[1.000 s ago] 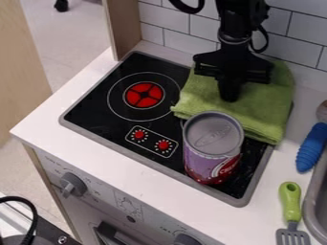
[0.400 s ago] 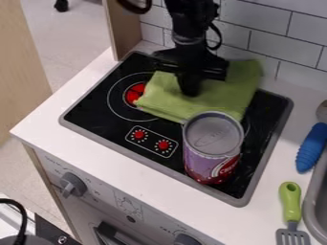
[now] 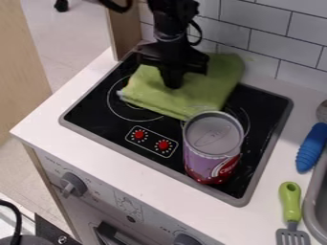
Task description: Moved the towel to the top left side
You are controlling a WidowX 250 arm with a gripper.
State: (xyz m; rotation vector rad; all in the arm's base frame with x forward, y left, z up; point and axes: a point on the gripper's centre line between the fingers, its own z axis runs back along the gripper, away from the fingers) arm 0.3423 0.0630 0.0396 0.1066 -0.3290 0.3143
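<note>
The black gripper (image 3: 172, 82) hangs over the rear of the stove, its lower end pressed against the green towel (image 3: 198, 94). Folded flat, the towel lies on the black cooktop and covers most of the left burner; its rear right corner reaches toward the tiled wall. How the fingers stand on the cloth cannot be made out. The stove top (image 3: 96, 122) shows in front of the towel and to its left.
A purple and red can (image 3: 212, 148) stands upright close to the towel's front edge. On the right counter lie a green-handled spatula (image 3: 290, 206) and a blue-handled utensil (image 3: 311, 147), beside the sink's rim (image 3: 310, 201). A wooden panel (image 3: 125, 29) rises at the rear left.
The gripper and the towel have moved left together across the stove, from the right burner onto the left one. The can has stayed in place.
</note>
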